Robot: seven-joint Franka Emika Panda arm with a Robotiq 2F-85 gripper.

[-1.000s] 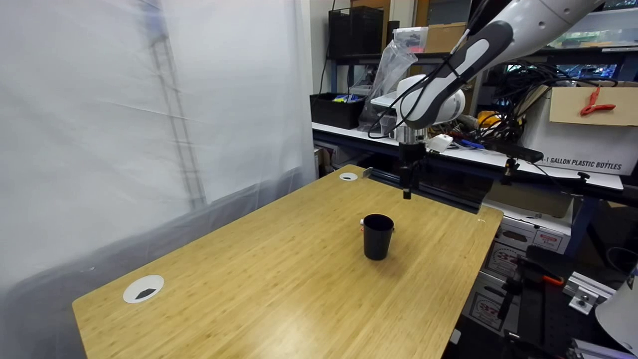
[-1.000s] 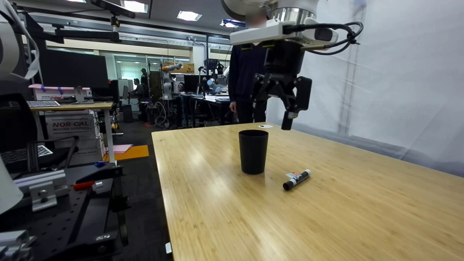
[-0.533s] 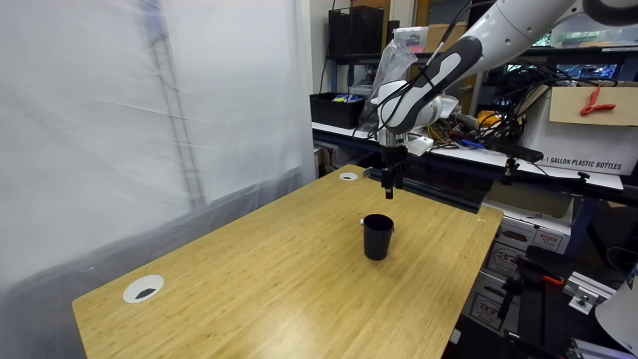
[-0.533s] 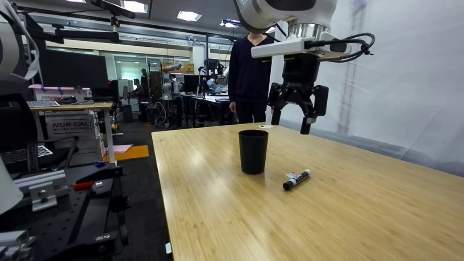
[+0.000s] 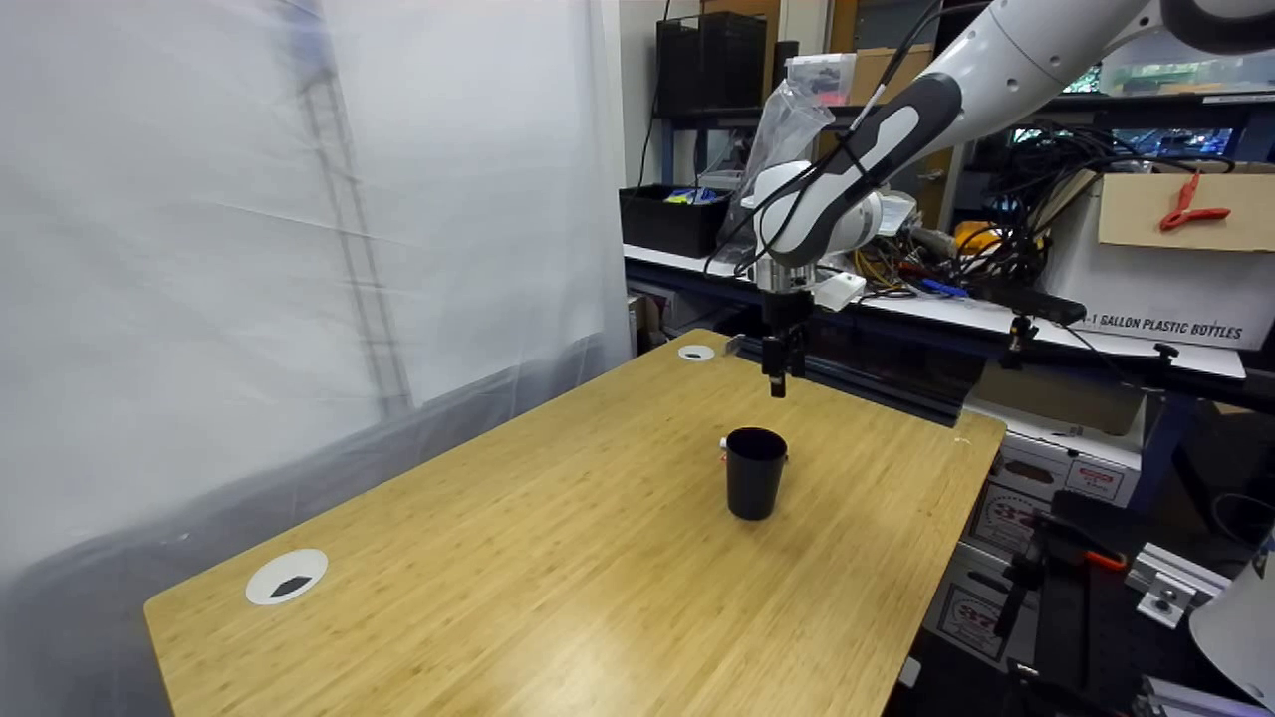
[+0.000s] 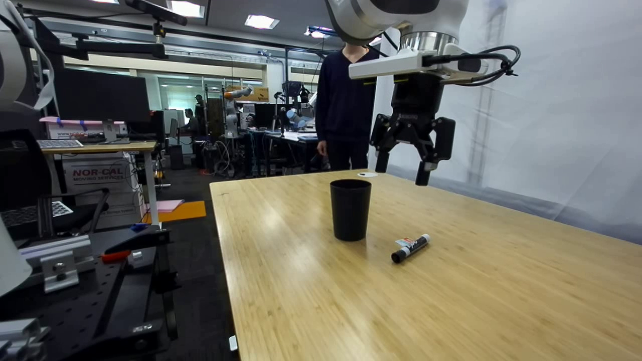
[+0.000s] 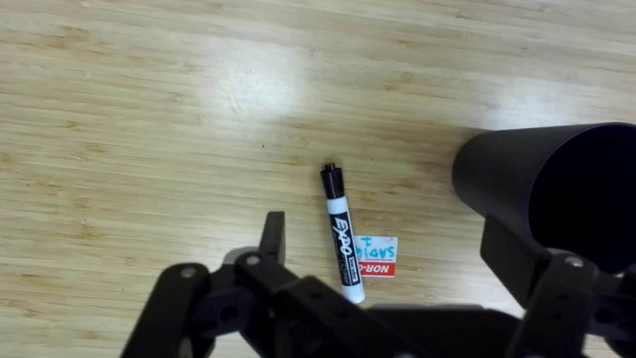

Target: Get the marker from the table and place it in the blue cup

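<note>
Right now, your pincer (image 6: 402, 169) hangs above the counter (image 6: 301, 301), its jaws standing wide apart. Below, seen between those jaws in the wrist view, your marker (image 7: 343, 238) lies on the counter, black cap fitted and EXPO lettering facing up, its body lapping the edge of a small red-and-white label (image 7: 381, 252). Just off to one side, apart from the marker, you have the cup (image 5: 754, 488), upright and so dark it looks nearly black; in an exterior view it hides most of the marker from you. Farther off, a white disc (image 6: 370, 175) sits near the counter's edge, with a person (image 6: 343, 110) standing beyond.
</note>
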